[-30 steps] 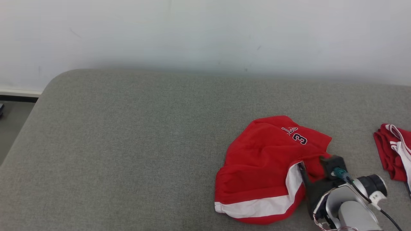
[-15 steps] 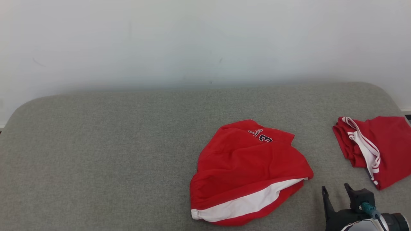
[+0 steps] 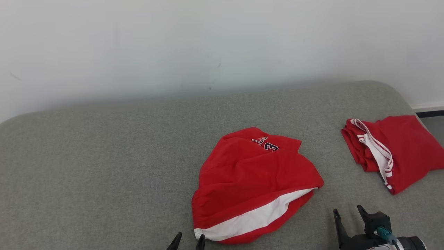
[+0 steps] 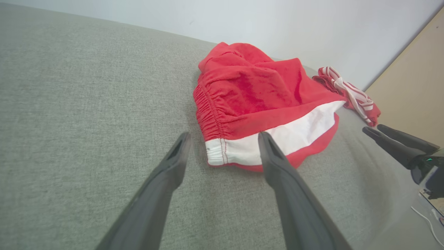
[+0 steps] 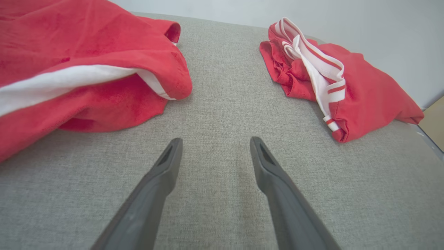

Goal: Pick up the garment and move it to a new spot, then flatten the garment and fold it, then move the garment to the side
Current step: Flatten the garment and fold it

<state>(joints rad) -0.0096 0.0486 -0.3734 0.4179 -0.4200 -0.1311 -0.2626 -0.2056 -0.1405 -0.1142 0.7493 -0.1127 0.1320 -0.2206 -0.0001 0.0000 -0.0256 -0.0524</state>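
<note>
– Just ahead of the left gripper's (image 4: 224, 136) two dark fingers, what lies there?

– That is where the crumpled red cloth shorts with a broad white band (image 4: 263, 104) lie, on the grey woven cushion (image 3: 104, 156). The white hem corner sits between the two fingertips. The tip of the finger on the left of the wrist view is over bare grey weave beside the gathered waistband. The other tip overlaps the white band. I cannot tell whether either one touches the cloth.

– And how do those fingers stand?

– Spread wide, with nothing held between them.

– What about the right gripper (image 5: 215, 140)?

– Its fingers are also wide apart and empty, both tips over bare cushion. The shorts lie ahead and off to the side of the finger on the left of that wrist view, clear of it. A fold of red hangs over the white band there.

– Anything beyond the other finger?

– A folded red garment with white striped trim (image 5: 364, 93), ahead and to that side, well apart from the fingertip and from the shorts.

– Which end of the shorts is farthest from the fingers?

– The end with the dark printed number three (image 3: 270, 147), toward the pale wall (image 3: 208, 41).
</note>
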